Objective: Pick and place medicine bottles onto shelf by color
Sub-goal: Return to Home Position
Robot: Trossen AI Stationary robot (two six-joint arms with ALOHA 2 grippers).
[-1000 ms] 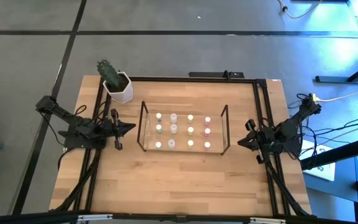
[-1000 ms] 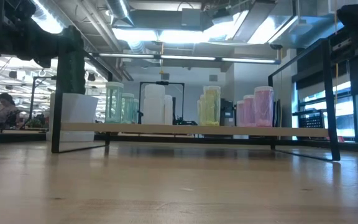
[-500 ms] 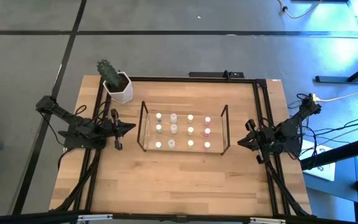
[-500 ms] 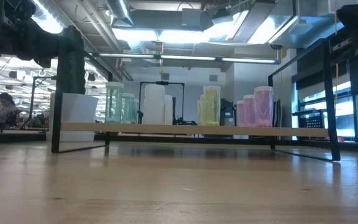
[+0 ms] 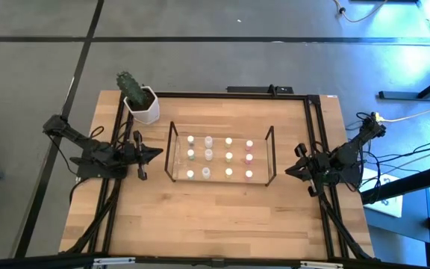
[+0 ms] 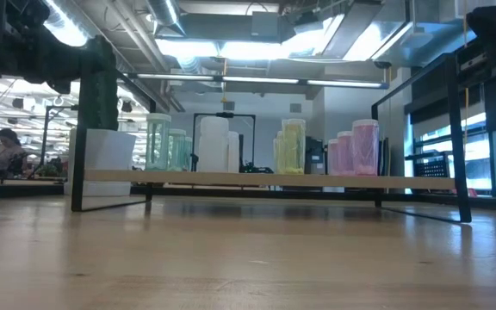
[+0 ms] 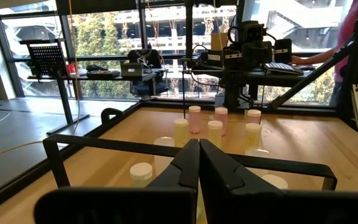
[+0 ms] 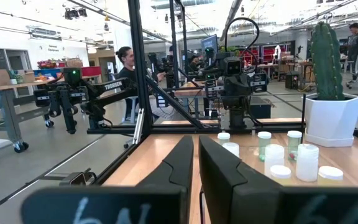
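The shelf [image 5: 172, 153], a clear rack with a dark wire frame, stands mid-table. Several medicine bottles stand upright on its floor in colour columns: greenish [image 6: 158, 142], white [image 6: 213, 142], yellowish [image 6: 293, 145] and pink [image 6: 364, 146]. My left gripper [image 5: 157, 154] hovers level just off the shelf's left end, shut and with nothing in it; its wrist view shows the fingertips [image 7: 199, 163] together before the bottles [image 7: 194, 118]. My right gripper [image 5: 290, 170] hovers level off the shelf's right end, its fingers [image 8: 195, 155] all but together with nothing between them.
A white hexagonal pot with a cactus [image 5: 142, 103] stands at the table's far left corner, beyond the shelf. Dark frame rails [image 5: 118, 142] run along the table's left, right and far edges. Bare wood [image 5: 215, 217] lies between the shelf and the near edge. People show in the room behind.
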